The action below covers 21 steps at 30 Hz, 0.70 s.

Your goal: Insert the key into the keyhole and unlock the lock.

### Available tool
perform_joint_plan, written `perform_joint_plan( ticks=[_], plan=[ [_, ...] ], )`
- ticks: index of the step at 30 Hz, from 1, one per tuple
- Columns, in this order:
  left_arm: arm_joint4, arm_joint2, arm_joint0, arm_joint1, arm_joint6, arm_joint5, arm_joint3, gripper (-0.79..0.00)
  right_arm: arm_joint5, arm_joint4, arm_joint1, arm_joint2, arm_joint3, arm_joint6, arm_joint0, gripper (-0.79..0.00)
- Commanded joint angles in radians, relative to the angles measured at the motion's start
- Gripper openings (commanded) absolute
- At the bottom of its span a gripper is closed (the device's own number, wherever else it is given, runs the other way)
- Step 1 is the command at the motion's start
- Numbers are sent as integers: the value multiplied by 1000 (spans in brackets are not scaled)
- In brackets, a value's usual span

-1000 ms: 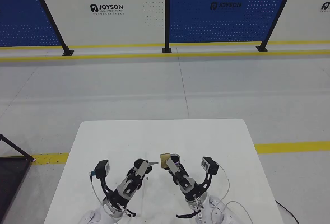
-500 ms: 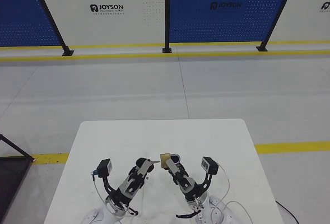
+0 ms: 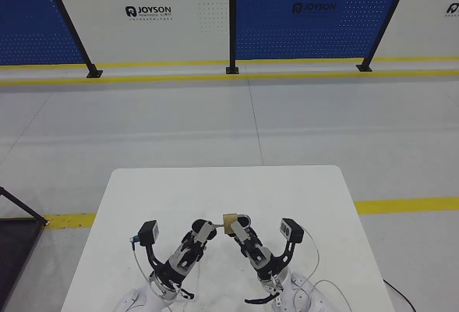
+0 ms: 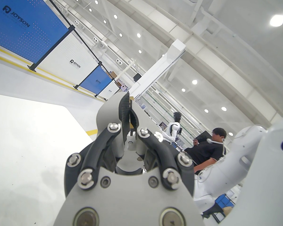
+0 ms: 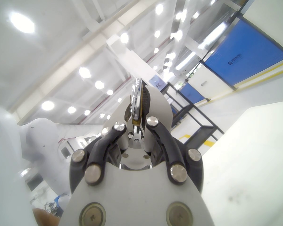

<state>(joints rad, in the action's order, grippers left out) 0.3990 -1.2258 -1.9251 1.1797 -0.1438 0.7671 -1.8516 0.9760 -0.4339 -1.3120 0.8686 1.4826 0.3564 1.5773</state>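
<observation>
Between the 2 grippers: the key (image 3: 216,227) tip meets the side of the lock (image 3: 231,224), both held above the near part of the table (image 3: 291,187); whether the tip sits in the keyhole cannot be told.
Left gripper (image 3: 206,231): clenched on the key's head, blade pointing at the lock.
Right gripper (image 3: 240,229): clamped on the brass lock body, shackle on the side away from the key.
Step in hand: insertion, judged at or near first contact.
Next move: fine alignment of the blade, a straight push, then a twist.
Arm pose: both forearms angle forward and inward, wrists converging.
</observation>
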Motion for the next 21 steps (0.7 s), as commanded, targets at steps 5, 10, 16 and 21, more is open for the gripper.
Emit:
perform_joint_plan(
  ticks=[5,10,16,21],
  plan=[
    [5,6,8,2,3,-9,1,-785,0,0,0,0,0,0,0,-785],
    [9,12,14,3,5,-18,5,-785,-25,14,0,1,15,-29,4,-785],
    [23,19,22,5,2,-22,11,-785,-24,25,1,11,22,-56,9,-785],
    [26,22,25,6,4,-25,14,-459,-22,34,1,20,21,-69,13,-785]
  ],
)
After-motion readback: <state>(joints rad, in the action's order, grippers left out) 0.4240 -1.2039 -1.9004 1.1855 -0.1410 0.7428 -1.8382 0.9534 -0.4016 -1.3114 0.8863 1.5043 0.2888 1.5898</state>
